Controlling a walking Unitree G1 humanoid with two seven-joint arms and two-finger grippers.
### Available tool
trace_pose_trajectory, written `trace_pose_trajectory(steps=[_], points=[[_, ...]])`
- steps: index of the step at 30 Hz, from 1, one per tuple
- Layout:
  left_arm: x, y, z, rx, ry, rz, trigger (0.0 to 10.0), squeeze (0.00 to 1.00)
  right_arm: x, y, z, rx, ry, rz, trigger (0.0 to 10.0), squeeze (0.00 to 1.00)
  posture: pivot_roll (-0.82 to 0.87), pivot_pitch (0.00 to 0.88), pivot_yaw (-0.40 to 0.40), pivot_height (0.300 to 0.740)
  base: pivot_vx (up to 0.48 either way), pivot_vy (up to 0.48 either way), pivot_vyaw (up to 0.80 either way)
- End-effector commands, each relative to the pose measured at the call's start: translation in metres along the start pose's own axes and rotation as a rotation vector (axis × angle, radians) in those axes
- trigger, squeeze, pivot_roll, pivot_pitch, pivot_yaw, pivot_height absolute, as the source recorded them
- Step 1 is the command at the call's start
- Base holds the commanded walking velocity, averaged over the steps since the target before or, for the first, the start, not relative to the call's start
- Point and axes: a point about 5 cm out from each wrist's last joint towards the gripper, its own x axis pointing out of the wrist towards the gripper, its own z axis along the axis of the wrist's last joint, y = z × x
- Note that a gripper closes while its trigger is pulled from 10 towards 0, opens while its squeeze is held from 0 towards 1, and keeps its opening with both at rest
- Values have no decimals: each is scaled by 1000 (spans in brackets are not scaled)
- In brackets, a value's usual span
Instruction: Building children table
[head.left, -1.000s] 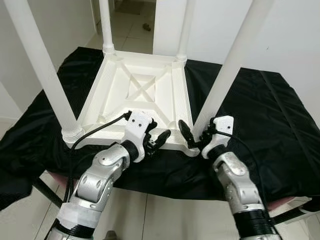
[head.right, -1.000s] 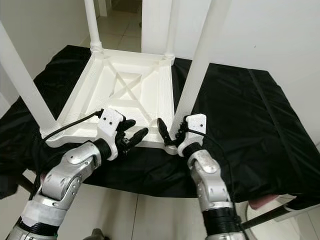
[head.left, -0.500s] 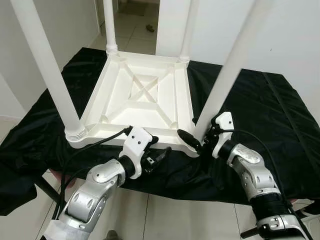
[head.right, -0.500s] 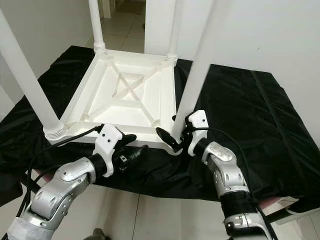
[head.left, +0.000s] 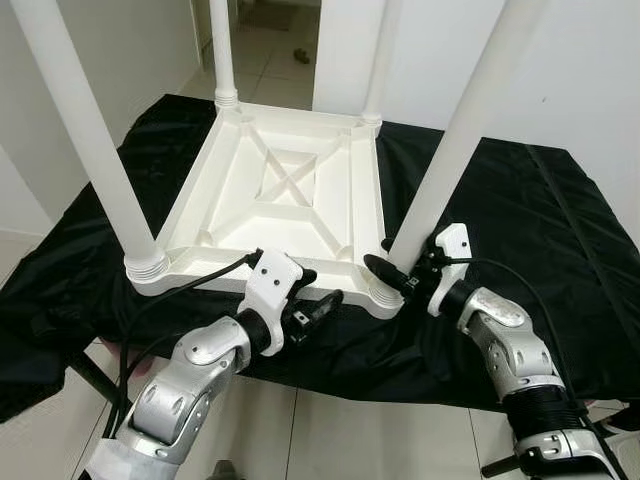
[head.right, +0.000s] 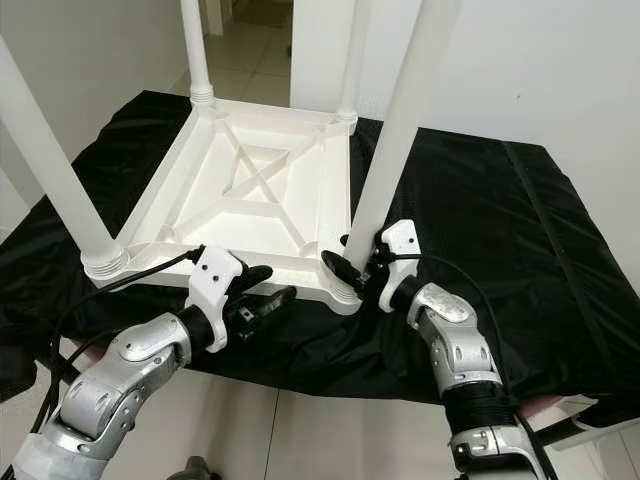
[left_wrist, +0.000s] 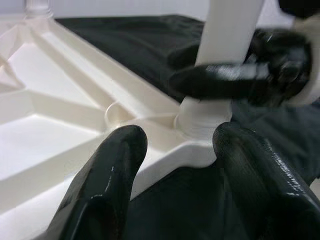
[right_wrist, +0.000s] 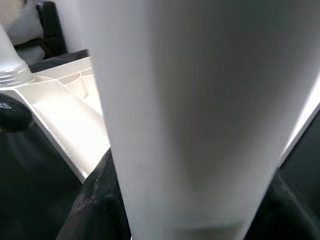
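Note:
A white children's table (head.left: 285, 185) lies upside down on a black cloth, its legs pointing up. My right gripper (head.left: 405, 272) is shut on the near right leg (head.left: 455, 150), just above its threaded base (head.left: 385, 292). In the right wrist view that leg (right_wrist: 190, 100) stands between my dark fingers (right_wrist: 95, 210). My left gripper (head.left: 312, 295) is open at the table's near rim, close to that same corner. Its two fingers (left_wrist: 110, 175) straddle the rim's edge without gripping. Across from them a right-gripper finger (left_wrist: 220, 80) presses the leg (left_wrist: 230, 30).
The black cloth (head.left: 540, 210) covers a low surface whose front edge runs just under my forearms. A black cable (head.left: 190, 285) loops from my left wrist. The near left leg (head.left: 90, 140) rises close to my left arm. White walls and a tiled doorway (head.left: 270, 40) lie behind.
My right forearm has swung out to the right and its fingers have closed in on the leg base. The left gripper has drawn back slightly from the rim, still open.

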Motion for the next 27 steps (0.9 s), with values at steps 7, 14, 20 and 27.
trace_pose_trajectory(steps=[7,14,20,27], points=[[5,3,7,-45,-50,-43,10000,0,1,2,-8,47,-14,-506,0,0,36,0,-36,740,0,0,0],[1,6,9,-51,-55,-8,10000,0,0,16,-23,94,52,-738,0,0,46,7,-42,740,0,0,0],[-3,7,7,-46,-42,10,10000,0,9,38,-23,125,48,-709,0,0,52,17,-44,740,0,0,0],[-3,4,7,-48,-38,7,10000,0,11,45,-12,143,-44,-590,10000,0,55,22,-41,740,0,0,0]])
